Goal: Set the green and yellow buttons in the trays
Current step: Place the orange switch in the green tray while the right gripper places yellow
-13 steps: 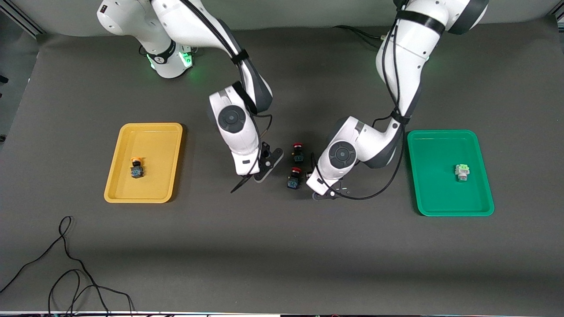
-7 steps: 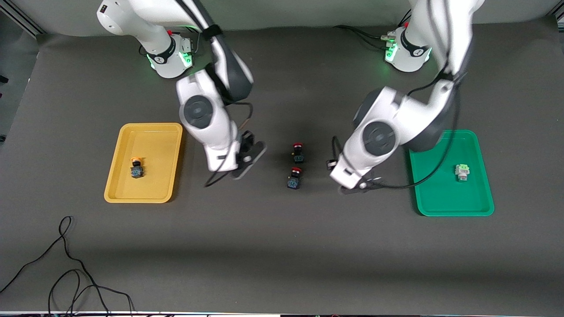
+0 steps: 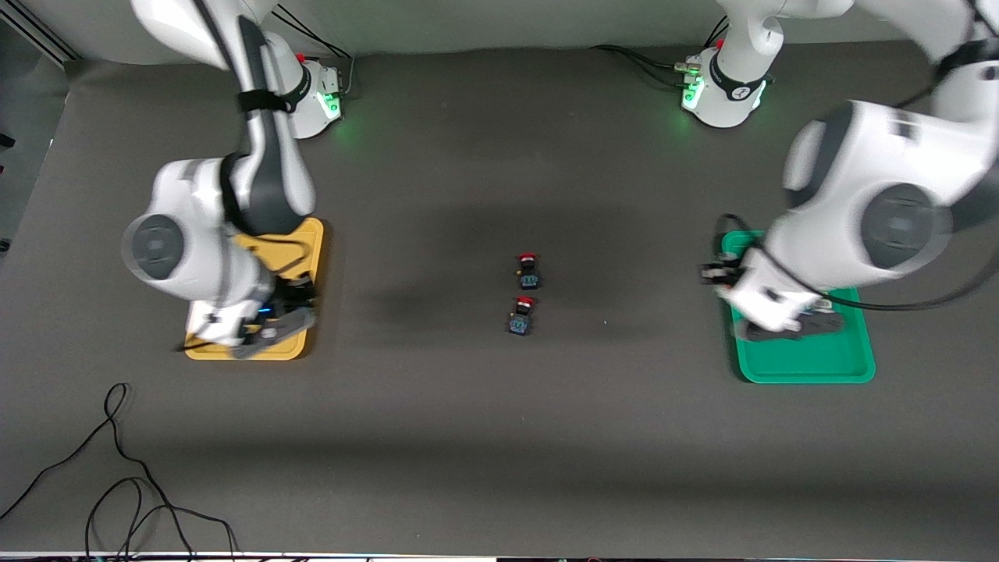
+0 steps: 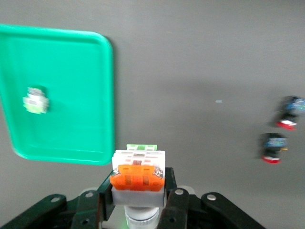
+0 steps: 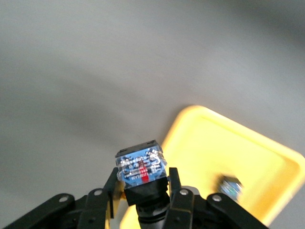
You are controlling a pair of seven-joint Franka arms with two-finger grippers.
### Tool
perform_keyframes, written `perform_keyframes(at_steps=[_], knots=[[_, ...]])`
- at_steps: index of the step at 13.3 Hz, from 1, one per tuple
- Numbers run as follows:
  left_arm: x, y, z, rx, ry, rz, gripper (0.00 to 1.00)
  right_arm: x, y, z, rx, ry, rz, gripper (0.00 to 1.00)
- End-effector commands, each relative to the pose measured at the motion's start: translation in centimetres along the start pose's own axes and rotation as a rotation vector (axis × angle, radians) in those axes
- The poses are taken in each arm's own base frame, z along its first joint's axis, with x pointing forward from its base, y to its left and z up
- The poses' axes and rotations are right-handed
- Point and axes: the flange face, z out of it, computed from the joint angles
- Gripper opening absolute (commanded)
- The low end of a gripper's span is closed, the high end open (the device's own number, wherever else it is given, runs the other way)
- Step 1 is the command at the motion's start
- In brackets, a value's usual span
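Left pincer pinches a white button over the green tray; right pincer pinches a black-and-blue button over the yellow tray.

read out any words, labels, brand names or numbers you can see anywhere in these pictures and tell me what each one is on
None can be read.
The black-and-blue button held by the right gripper has pale markings and a red patch on its blue end: too blurred.
The white button in the left gripper shows no text.
Both trays, yellow tray and green tray, are plain.
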Motion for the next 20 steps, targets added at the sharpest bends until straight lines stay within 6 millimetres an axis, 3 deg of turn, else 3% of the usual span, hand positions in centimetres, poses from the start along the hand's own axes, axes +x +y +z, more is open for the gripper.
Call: perform_keyframes(at_steps=[1,4,5,7,11,12,13,14,17,19,20], knots=[[0.8,-5.2,1.7,0.032,-0.03,0.1,0.0,-3.6,4.4,1.5,0.034,-0.024,0.086,0.05],[0.5,-10.3,6.4,0.023,0.004,0.145,0.0,-6.6,8.1,7.7,-0.004,0.007,0.183,0.0],[-0.3,-10.7,8.6,0.024,0.041,0.154,0.0,-7.5,8.2,10.0,0.01,0.019,0.218,0.0],[-1.2,-11.3,13.2,0.034,0.096,0.16,0.0,-7.6,6.6,14.0,0.071,0.007,0.256,0.0],[-2.0,-13.3,21.0,0.04,0.186,0.189,0.0,-7.6,6.2,17.4,0.096,-0.003,0.322,0.0],[-2.2,-13.7,23.0,0.034,0.189,0.182,0.0,-7.7,6.2,17.8,0.101,-0.007,0.331,0.14],[-2.4,-14.2,25.0,0.026,0.191,0.165,0.0,-7.7,6.2,17.8,0.102,-0.008,0.333,0.67],[-2.5,-14.1,26.7,0.02,0.202,0.165,0.0,-7.6,6.2,17.7,0.104,-0.008,0.336,1.0],[-2.3,-15.3,30.8,0.001,0.238,0.142,0.0,-6.8,5.6,16.5,0.138,-0.009,0.332,1.0],[-2.4,-15.2,31.4,-0.002,0.235,0.146,0.0,-6.1,6.2,14.0,0.156,-0.021,0.319,1.0],[-2.3,-15.2,31.4,-0.002,0.237,0.146,0.17,-5.7,7.0,11.8,0.144,-0.033,0.304,1.0]])
